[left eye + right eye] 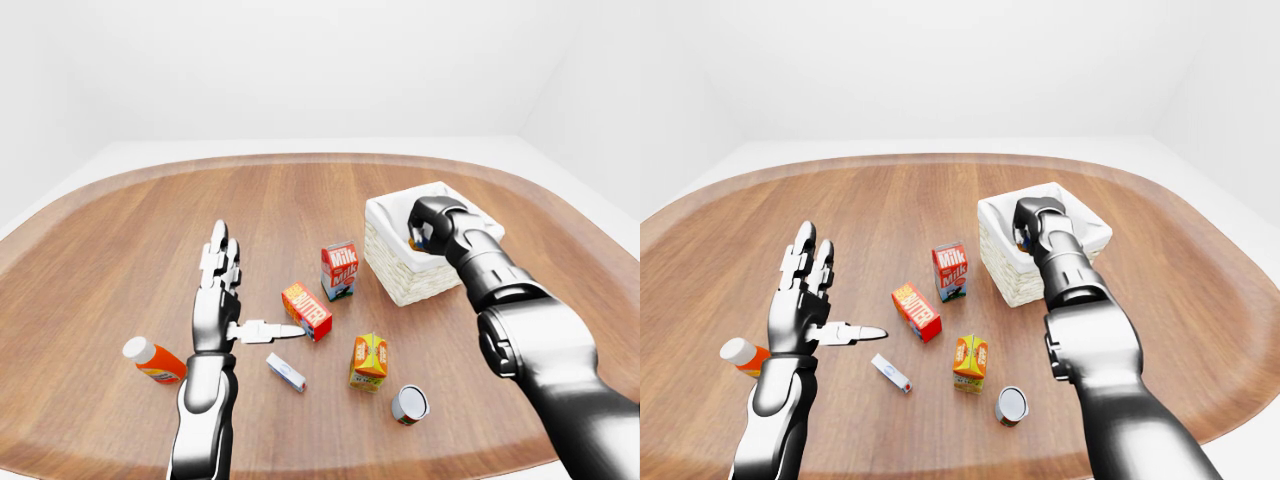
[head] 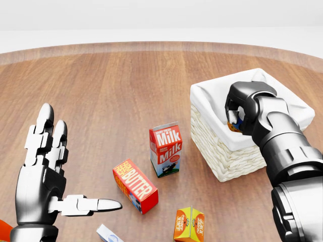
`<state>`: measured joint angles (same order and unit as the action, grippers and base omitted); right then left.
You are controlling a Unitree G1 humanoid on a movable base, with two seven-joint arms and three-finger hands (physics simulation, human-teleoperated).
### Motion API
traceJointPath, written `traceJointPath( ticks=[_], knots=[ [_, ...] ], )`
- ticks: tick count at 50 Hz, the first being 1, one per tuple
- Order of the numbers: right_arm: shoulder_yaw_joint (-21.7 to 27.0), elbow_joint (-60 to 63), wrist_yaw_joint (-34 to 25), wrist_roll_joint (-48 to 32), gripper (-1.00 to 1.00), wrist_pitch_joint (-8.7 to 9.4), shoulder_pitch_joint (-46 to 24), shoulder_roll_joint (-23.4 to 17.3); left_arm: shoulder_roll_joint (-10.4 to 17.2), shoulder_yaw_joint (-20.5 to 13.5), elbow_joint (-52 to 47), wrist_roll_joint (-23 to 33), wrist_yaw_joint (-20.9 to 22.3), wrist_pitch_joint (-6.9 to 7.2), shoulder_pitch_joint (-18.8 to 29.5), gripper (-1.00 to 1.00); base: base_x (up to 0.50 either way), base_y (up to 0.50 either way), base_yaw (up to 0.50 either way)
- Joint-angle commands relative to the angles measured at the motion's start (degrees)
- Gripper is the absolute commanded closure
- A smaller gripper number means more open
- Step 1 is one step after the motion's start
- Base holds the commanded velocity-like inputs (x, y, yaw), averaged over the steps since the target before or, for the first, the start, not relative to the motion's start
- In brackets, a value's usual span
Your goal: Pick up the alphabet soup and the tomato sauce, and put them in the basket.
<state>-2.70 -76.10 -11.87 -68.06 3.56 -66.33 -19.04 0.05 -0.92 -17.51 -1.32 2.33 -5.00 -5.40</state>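
The white-lined wicker basket (image 2: 229, 159) stands right of centre in the head view. My right hand (image 2: 236, 120) reaches down inside it, fingers shut round a small can (image 2: 233, 126) with an orange and blue label, mostly hidden by the fingers. A second can (image 1: 410, 404) with a grey lid stands alone near the table's bottom edge in the left-eye view, far from both hands. My left hand (image 2: 75, 166) hovers at the lower left, open and flat, fingers up and thumb pointing right, holding nothing.
A milk carton (image 2: 165, 148) stands left of the basket, with a red butter box (image 2: 135, 185) below it. An orange juice carton (image 2: 189, 224), a small white box (image 1: 286, 371) and an orange bottle (image 1: 152, 360) lie lower down. The round wooden table's rim (image 1: 300, 462) runs close below them.
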Motion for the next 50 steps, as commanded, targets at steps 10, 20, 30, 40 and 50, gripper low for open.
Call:
traceJointPath(
  ticks=[10, 20, 30, 40, 50],
  knots=[
    [0.0, 0.7, 0.6, 0.4, 1.0, 0.6, -0.7, -0.3, 0.1, -0.5, -0.1, 0.4, -0.5, 0.0, 0.5, -1.0, 0.0, 0.0, 0.0],
    [0.1, 1.1, 0.3, 0.5, 1.0, 0.66, -1.0, -0.8, 0.1, -0.5, -0.1, 0.4, -0.5, 0.0, 0.5, -1.0, 0.0, 0.0, 0.0],
    [0.2, 1.1, 0.9, 0.5, 1.0, 0.75, -1.1, -1.1, 0.1, -0.5, -0.1, 0.4, -0.5, 0.0, 0.5, -1.0, 0.0, 0.0, 0.0],
    [0.2, 1.2, 1.5, 0.3, -1.0, 1.44, -1.5, -1.2, 0.1, -0.5, -0.1, 0.4, -0.5, 0.0, 0.5, -1.0, 0.0, 0.0, 0.0],
    [0.3, 1.1, 1.4, 0.8, -1.0, 1.39, -1.2, -1.1, 0.1, -0.5, -0.1, 0.4, -0.5, 0.0, 0.5, -1.0, 0.0, 0.0, 0.0]
  ],
)
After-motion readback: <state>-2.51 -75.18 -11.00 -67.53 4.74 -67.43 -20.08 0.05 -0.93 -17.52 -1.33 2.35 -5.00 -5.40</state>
